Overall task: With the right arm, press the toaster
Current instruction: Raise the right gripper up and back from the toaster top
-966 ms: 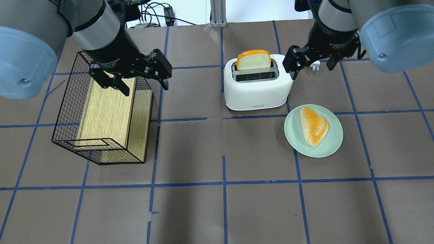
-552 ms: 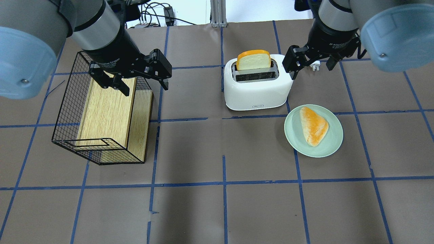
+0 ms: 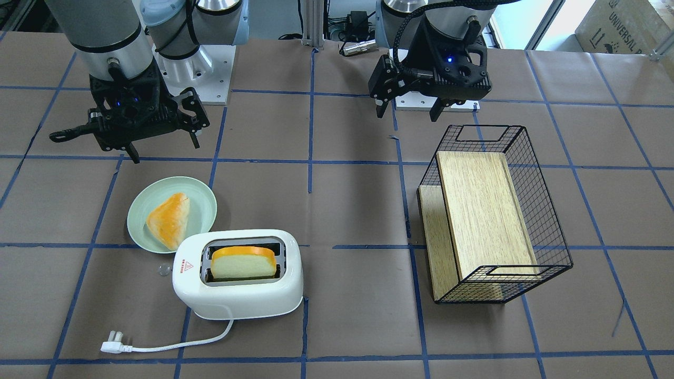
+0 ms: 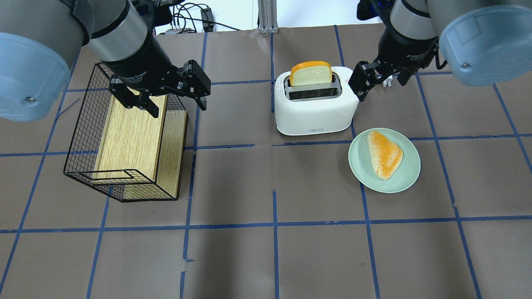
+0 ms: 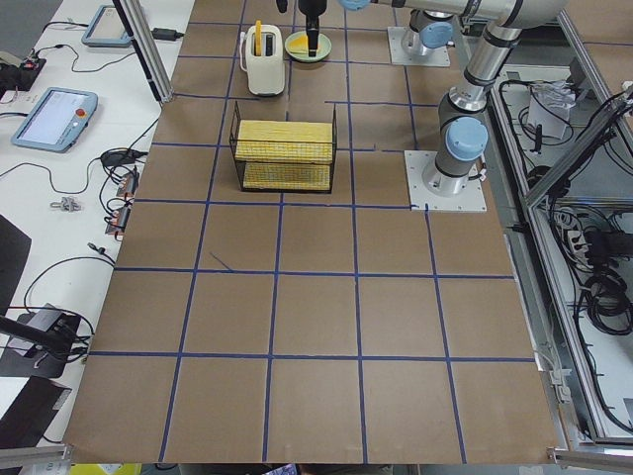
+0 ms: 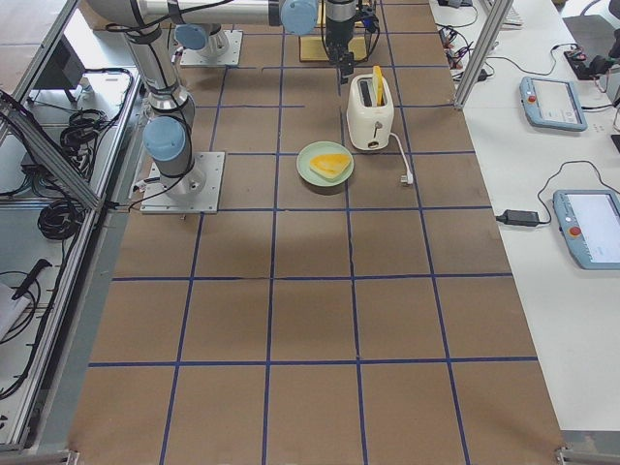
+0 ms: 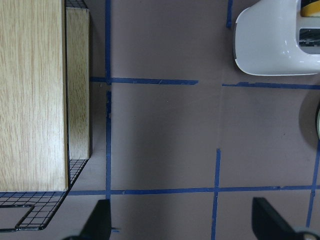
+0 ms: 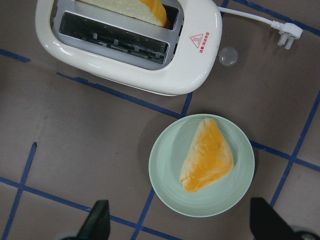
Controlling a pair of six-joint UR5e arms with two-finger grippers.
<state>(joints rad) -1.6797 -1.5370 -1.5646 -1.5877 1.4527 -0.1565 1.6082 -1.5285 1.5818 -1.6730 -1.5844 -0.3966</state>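
Black two-finger right gripper (image 4: 382,88), fingers apart, shifted slightly toward right end of glossy white two-slot toaster (image 4: 314,109), upper centre of overhead frame. Approach probably starting; press not yet done. Left gripper (image 4: 178,109) apart, unmoved.

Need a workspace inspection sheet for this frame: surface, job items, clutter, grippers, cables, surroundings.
Surface: table covered in brown paper with a blue tape grid; a few tape ends lifted.
Job's things: toaster upright, with a bread slice standing in the slot farther from the robot; the other slot is empty.
Clutter: plate holding a pastry; wire basket standing upright with two wooden boards inside; clear disc beside the toaster.
Grippers: right gripper open, raised, clear of the toaster; left gripper open, raised over bare table.
Cables: cord with plug loose on the table, unplugged.
Surroundings: pendants on the side bench.
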